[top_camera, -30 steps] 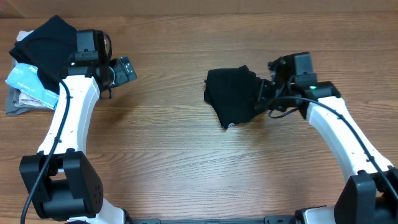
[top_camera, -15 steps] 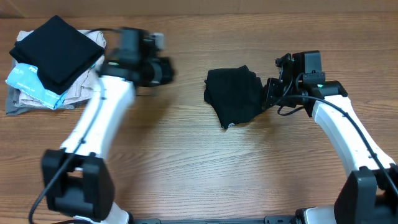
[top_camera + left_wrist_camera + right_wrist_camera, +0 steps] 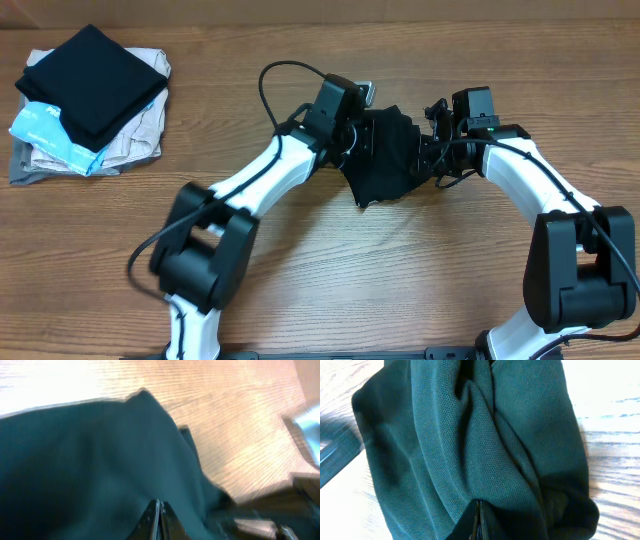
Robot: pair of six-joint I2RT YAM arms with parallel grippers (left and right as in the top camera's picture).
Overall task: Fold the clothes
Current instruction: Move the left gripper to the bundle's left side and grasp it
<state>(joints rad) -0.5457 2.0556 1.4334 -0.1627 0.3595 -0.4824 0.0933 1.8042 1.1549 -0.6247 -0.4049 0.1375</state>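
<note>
The crumpled black shirt is seen in the middle of the table, not yet spread. The right gripper is closed above its right edge. The left gripper is closed at the left edge, but a hold cannot be confirmed. Next, the cloth should be pulled flat.

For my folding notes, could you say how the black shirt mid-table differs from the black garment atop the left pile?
The shirt is crumpled; the black garment is a flat, neat square. The shirt lies on the bare table; the garment tops a pile of folded clothes. Both are plain black fabric.
</note>
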